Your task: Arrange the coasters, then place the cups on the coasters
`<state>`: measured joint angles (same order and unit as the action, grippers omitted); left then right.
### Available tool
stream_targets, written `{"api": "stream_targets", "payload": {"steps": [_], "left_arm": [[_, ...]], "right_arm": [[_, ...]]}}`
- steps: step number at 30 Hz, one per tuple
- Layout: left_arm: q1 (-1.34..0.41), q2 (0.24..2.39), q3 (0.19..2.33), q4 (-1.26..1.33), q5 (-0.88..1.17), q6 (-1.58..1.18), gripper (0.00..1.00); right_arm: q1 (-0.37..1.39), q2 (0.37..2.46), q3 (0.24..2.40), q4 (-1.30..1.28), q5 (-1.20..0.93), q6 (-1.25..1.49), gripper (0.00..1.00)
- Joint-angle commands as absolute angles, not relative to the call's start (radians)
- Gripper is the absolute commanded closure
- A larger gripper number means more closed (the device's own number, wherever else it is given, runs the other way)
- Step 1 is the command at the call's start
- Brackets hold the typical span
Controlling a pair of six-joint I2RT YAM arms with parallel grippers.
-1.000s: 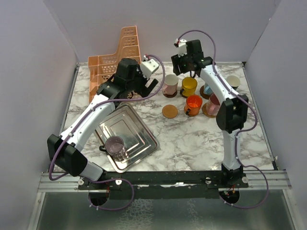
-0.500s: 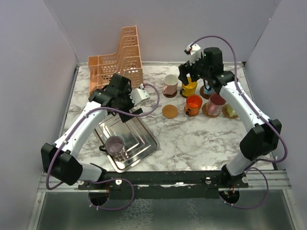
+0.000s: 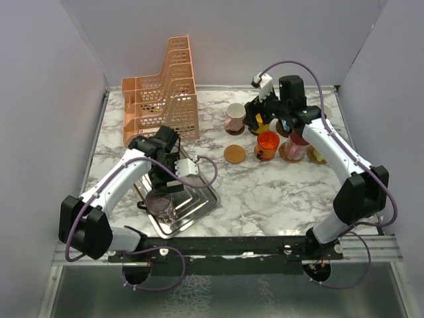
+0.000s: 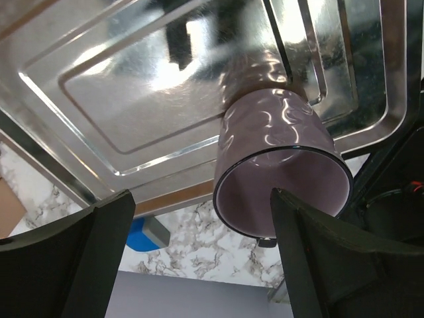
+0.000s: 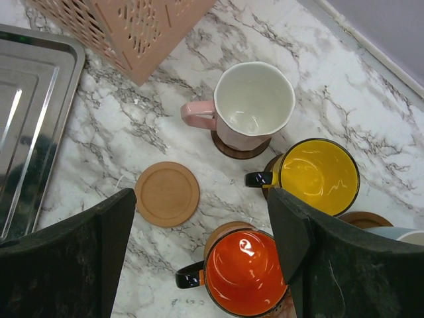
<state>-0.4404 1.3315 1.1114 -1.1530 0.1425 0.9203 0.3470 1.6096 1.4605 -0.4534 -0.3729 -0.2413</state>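
A grey-purple cup (image 3: 160,204) (image 4: 281,165) stands at the near corner of the silver tray (image 3: 199,193). My left gripper (image 3: 164,180) (image 4: 200,199) hangs open just above it, the rim close to the right finger. An empty tan coaster (image 3: 234,154) (image 5: 167,193) lies on the marble. Near it, on coasters, are a white cup with a pink handle (image 3: 234,116) (image 5: 255,106), a yellow cup (image 5: 319,177) and an orange cup (image 3: 267,144) (image 5: 246,273). My right gripper (image 3: 256,120) (image 5: 201,199) hovers open above these, holding nothing. A maroon cup (image 3: 296,144) sits further right.
An orange plastic rack (image 3: 162,99) (image 5: 126,26) stands at the back left, beside the tray (image 4: 132,99). A cream cup (image 3: 318,156) sits at the far right, partly behind my right arm. Grey walls close in the marble table (image 3: 265,192) on three sides.
My left gripper has swung from beside the rack toward me, over the tray, to the grey-purple cup. My right gripper has opened and moved from the back edge to above the cups.
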Motion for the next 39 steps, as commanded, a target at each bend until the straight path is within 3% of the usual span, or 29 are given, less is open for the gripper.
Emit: {"api": "stream_targets", "payload": {"steps": [1,8,22,33,39], "left_arm": [[-0.44,1.31,1.055,-1.128,0.117,0.979,0.15],[-0.44,1.318,0.973,-1.043,0.096,0.987,0.22],[-0.44,1.35,0.948,-1.022,0.12,0.936,0.64],[-0.465,1.387,1.064,-1.053,0.169,0.903,0.93],[-0.517,1.434,1.23,-1.106,0.21,0.87,1.0]], "right_arm": [[0.349,1.555,1.453,-0.437,-0.401,-0.255,0.18],[0.35,1.56,1.447,-0.437,-0.395,-0.257,0.18],[0.35,1.569,1.448,-0.44,-0.384,-0.262,0.19],[0.35,1.553,1.442,-0.445,-0.316,-0.265,0.19],[0.347,1.518,1.402,-0.412,-0.245,-0.273,0.18]]}}
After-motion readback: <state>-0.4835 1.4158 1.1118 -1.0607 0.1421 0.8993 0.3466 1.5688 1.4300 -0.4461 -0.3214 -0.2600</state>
